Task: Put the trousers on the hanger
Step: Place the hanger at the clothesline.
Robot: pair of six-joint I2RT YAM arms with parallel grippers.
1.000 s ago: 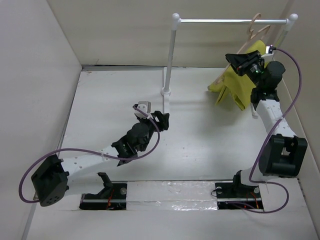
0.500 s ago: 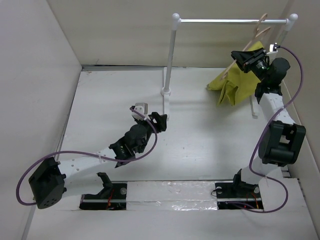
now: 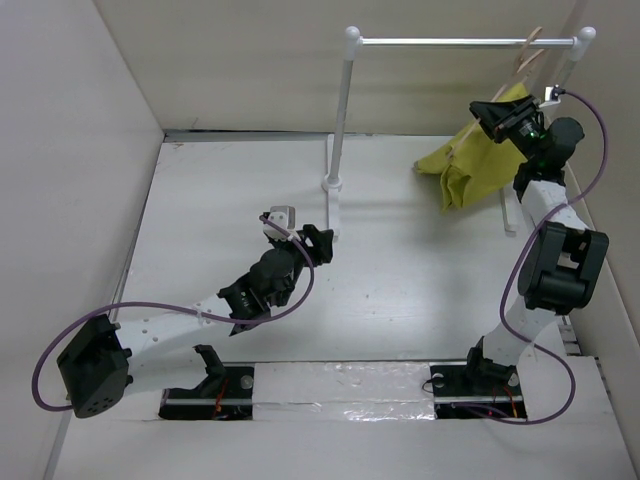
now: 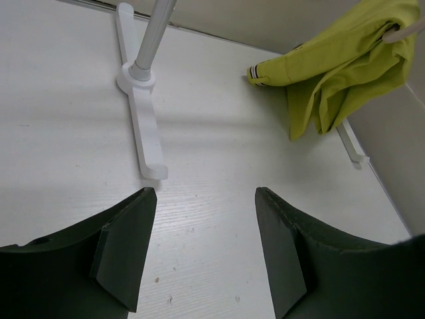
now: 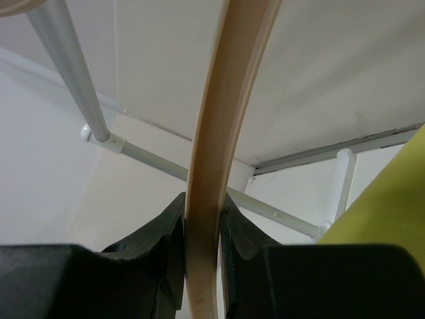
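Note:
The yellow-green trousers (image 3: pixel 468 165) hang draped over the pale beige hanger (image 3: pixel 526 58), held in the air at the far right. The hanger's top crosses the white rail (image 3: pixel 450 42) in the top view; I cannot tell whether it rests on it. My right gripper (image 3: pixel 503 112) is shut on the hanger's arm (image 5: pixel 222 119); both fingers (image 5: pixel 166 232) press its sides, with trouser cloth (image 5: pixel 388 212) at the right edge. My left gripper (image 3: pixel 318 242) is open and empty, well above the table. Its view (image 4: pixel 204 194) shows the trousers (image 4: pixel 345 60) hanging far off.
The white rail stand has a left post (image 3: pixel 343 110) on a flat foot (image 4: pixel 143 126) just ahead of my left gripper. Its right post (image 3: pixel 575 55) stands by the right wall. Walls close the table at left, back and right.
My right arm has moved the hanger and trousers to the right, closer to the rail's right end. The left arm has barely shifted.

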